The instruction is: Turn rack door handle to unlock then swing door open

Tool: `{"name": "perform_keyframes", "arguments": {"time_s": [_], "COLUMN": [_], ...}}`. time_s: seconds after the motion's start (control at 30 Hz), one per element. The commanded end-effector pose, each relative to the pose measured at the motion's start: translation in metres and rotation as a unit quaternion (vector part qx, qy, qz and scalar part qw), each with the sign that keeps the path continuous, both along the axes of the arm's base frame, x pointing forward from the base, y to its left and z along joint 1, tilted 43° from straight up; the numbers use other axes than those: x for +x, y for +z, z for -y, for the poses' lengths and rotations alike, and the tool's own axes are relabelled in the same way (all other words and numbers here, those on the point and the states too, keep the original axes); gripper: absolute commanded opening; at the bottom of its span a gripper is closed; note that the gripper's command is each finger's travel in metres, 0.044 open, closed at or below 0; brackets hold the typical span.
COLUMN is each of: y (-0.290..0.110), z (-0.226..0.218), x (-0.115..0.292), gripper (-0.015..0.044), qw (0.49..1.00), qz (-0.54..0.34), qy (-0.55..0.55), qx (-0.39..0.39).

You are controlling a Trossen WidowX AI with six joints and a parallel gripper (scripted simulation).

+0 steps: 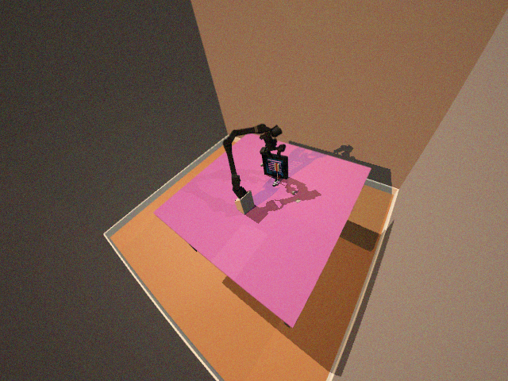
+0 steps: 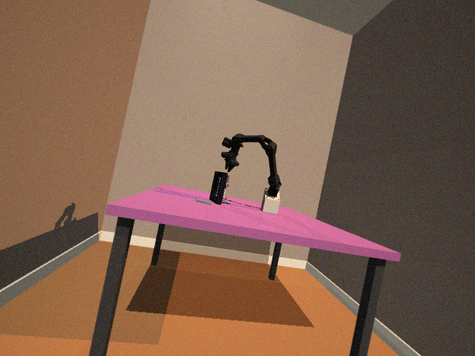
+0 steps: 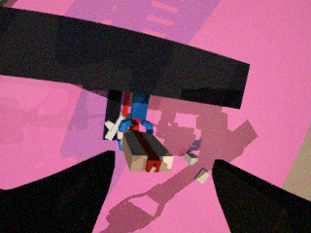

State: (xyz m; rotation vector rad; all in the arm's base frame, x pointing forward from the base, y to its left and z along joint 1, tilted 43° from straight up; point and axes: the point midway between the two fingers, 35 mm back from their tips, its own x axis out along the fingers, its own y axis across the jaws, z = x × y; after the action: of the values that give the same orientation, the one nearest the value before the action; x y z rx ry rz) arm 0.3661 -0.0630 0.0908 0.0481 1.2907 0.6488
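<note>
Claw (image 1: 273,151) (image 2: 228,169) (image 3: 165,162) partly open, nothing gripped, above upright handle (image 1: 276,167) (image 2: 228,179) (image 3: 138,164). Handle stands on near face of black rack (image 1: 284,167) (image 2: 218,188) (image 3: 146,53), on pink table (image 1: 286,266) (image 2: 268,230) (image 3: 287,63). Likely step: approach. Next: lower, straddle, squeeze. No legible brands, labels or writing.

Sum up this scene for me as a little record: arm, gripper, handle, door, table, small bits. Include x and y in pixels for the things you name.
arm: black, arched over the rack (image 1: 284,167) (image 2: 218,188) (image 3: 194,65)
gripper: open, pointing down above the handle, holding nothing (image 1: 274,150) (image 2: 228,168) (image 3: 165,157)
handle: upright, beige with a red stripe (image 1: 276,167) (image 3: 138,150)
door: looks closed, hard to tell
table: pink (image 1: 262,262) (image 2: 245,224) (image 3: 282,63)
small bits: two pale blocks near the rack
</note>
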Motion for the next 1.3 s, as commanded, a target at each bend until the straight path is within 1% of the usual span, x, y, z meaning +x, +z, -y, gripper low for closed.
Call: {"name": "perform_keyframes", "arguments": {"time_s": [0.0, 0.37, 1.27], "y": [-0.005, -0.020, -0.049], "z": [0.003, 0.009, -0.016], "x": [-0.002, -0.010, -0.010], "gripper": [0.0280, 0.0280, 0.0280], "qw": [0.999, 0.989, 0.989], "qz": [-0.022, -0.088, -0.089], "qy": [0.009, 0.022, 0.022], "qx": [0.029, 0.115, 0.117]}}
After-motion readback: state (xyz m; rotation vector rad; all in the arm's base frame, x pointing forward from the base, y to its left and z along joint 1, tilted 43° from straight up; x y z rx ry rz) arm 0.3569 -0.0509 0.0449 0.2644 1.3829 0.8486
